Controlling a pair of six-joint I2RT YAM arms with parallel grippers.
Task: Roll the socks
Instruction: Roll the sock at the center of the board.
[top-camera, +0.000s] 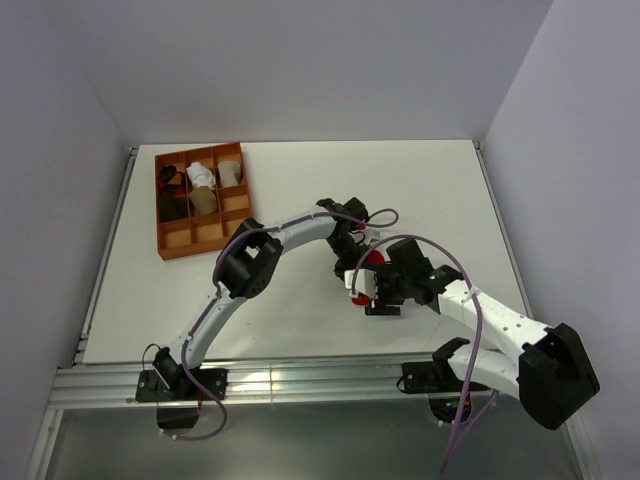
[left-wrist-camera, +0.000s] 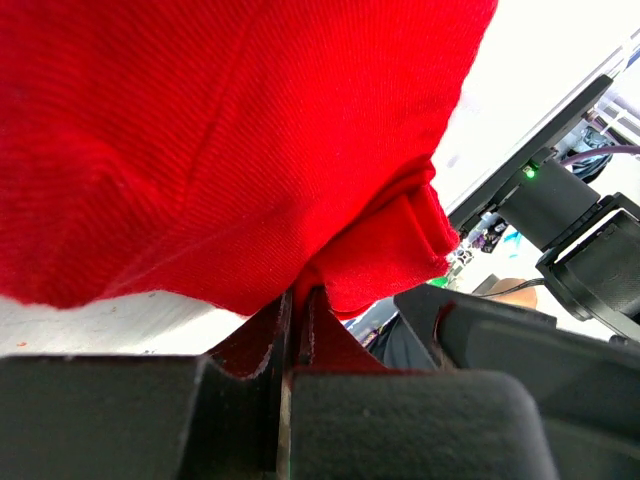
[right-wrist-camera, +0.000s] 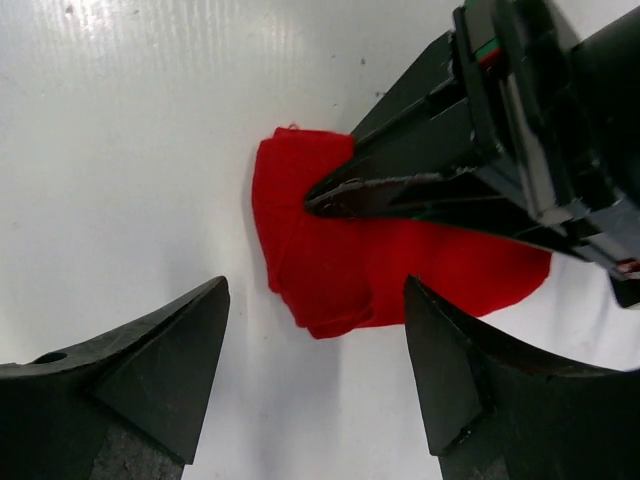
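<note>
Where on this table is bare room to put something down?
Free: the far right of the table, beyond the right arm; its near left corner, between the orange tray and left arm. Crowded: the middle, where the left tool pinches the red sock under the open right tool.
</note>
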